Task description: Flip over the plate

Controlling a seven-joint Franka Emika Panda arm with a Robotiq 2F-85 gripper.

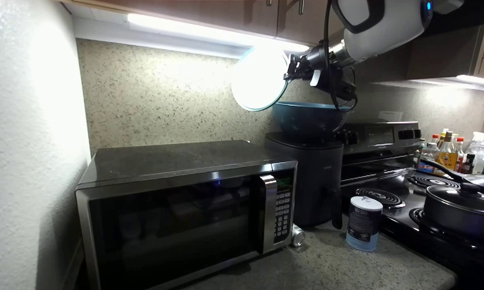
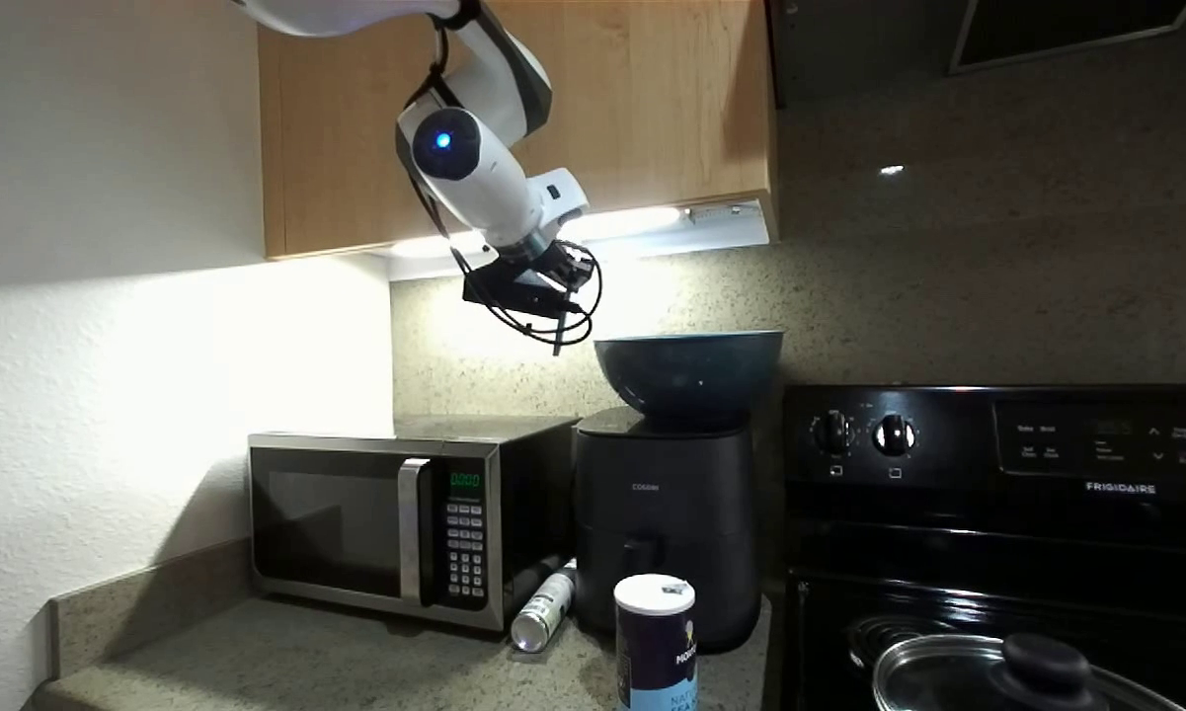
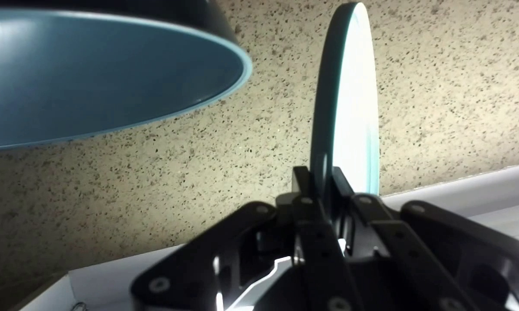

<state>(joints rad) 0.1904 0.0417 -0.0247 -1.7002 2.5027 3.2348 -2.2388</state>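
Fingers (image 3: 302, 182) nearly together, pinching the rim of the plate (image 1: 258, 82), held steeply on edge, higher than the microwave (image 1: 173, 225) and apart from it. Probably mid-flip. Advise: rotate slowly well above the microwave, grip firm against slip; lower only once fully inverted.

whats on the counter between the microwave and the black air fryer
A cylindrical container, lying on its side; it shows in both exterior views.
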